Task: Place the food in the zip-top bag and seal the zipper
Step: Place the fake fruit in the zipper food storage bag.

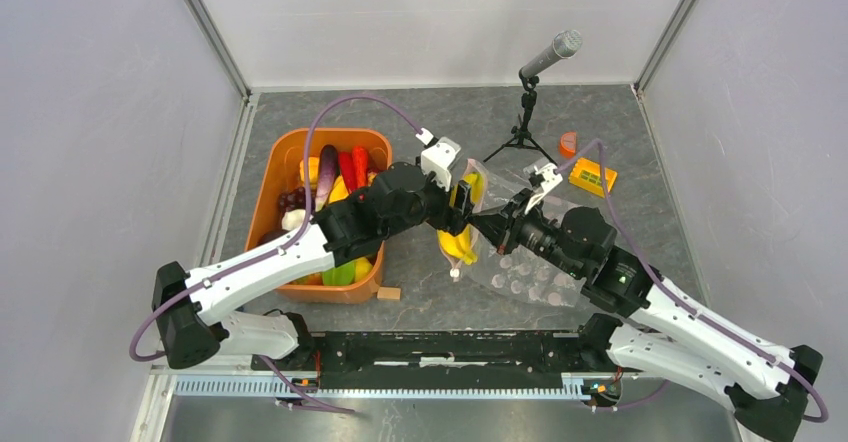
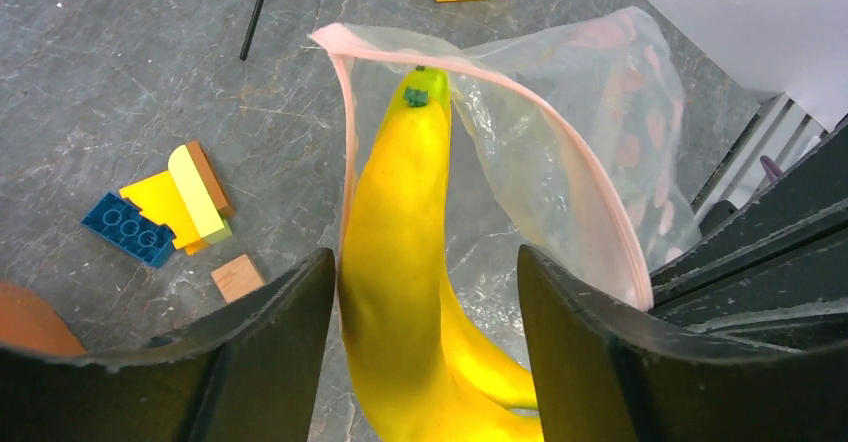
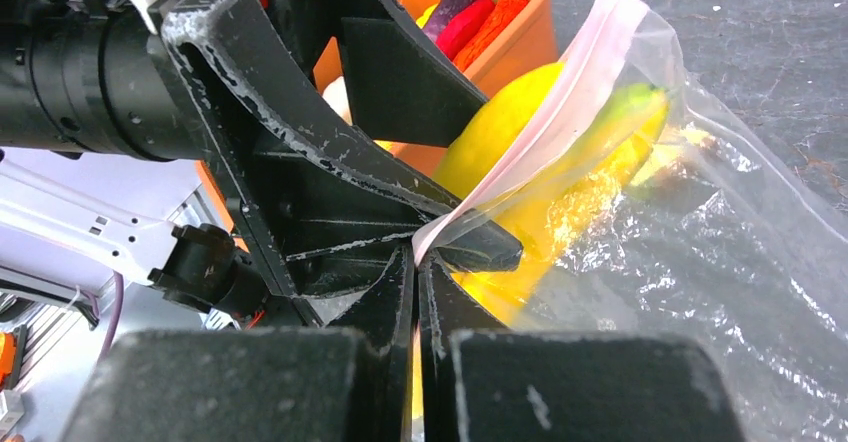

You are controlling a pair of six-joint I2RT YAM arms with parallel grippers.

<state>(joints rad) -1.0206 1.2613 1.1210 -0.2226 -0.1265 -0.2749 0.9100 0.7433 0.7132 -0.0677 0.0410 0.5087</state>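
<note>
Pinched shut on the zipper (image 3: 545, 122) of the zip-top bag (image 2: 600, 112): the right hand (image 3: 415, 262), holding the mouth agape over the table (image 2: 120, 62). At that mouth, spread apart around a yellow toy banana (image 2: 400, 212): the left hand (image 2: 425, 262), nearer the fruit. Long axis lying along the bag's mouth, green tip just inside the pink rim. Left of the bag, more food (image 1: 345, 167) in the orange tub (image 1: 272, 177).
</note>
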